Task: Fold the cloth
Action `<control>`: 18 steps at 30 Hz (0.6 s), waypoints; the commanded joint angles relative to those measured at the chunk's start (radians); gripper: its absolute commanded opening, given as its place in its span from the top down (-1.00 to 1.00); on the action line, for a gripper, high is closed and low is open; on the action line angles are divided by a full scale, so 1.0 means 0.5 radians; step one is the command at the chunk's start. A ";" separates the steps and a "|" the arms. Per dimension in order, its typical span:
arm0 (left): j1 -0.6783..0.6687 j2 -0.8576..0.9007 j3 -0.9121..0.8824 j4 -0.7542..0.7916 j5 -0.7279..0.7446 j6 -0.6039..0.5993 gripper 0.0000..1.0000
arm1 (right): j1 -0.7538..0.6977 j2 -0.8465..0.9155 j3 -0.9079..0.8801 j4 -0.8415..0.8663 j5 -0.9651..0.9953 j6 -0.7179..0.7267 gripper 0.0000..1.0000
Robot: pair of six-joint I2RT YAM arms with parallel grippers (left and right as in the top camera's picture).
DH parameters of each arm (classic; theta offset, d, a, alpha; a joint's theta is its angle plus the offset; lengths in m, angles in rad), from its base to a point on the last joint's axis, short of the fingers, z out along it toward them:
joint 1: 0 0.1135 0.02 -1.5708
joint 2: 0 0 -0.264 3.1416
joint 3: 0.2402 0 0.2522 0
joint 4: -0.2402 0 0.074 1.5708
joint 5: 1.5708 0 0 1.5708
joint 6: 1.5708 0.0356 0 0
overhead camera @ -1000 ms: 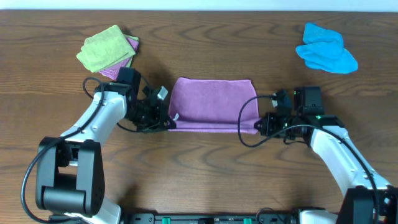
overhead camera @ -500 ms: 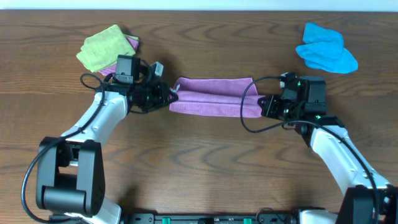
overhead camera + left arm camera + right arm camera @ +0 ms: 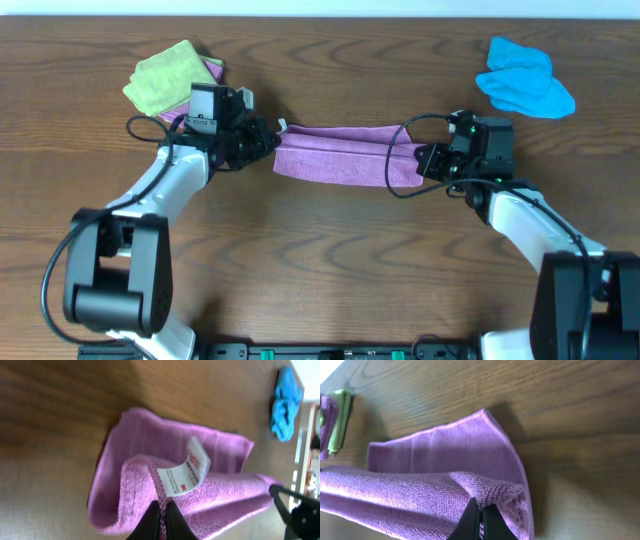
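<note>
Brown wooden table (image 3: pixel 320 270): lilac cloth (image 3: pixel 340 155) spans between left gripper (image 3: pixel 268 141) and right gripper (image 3: pixel 424 161), each pinched tight on one corner, apparently so the raised edge can meet the edge lying beyond the fingertips.

The left arm (image 3: pixel 165 185) rises from the lower left of the overhead frame and bends toward the centre, with its wrist in the upper left. The left end effector (image 3: pixel 270 143) points right, its fingers pressed together on one end of the cloth (image 3: pixel 335 155). The right arm (image 3: pixel 530 225) climbs from the lower right. The right end effector (image 3: pixel 422 162) points left and is likewise pinched tight on the opposite end. The two face each other, well apart.
</note>
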 commanded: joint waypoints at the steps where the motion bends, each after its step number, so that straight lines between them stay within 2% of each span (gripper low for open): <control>1: 0.032 0.102 0.000 0.082 -0.136 -0.124 0.89 | 0.033 0.073 0.061 0.043 0.189 0.033 0.97; 18: -0.002 0.182 0.001 0.373 -0.320 -0.198 0.88 | 0.103 0.452 0.429 0.074 0.306 0.024 0.97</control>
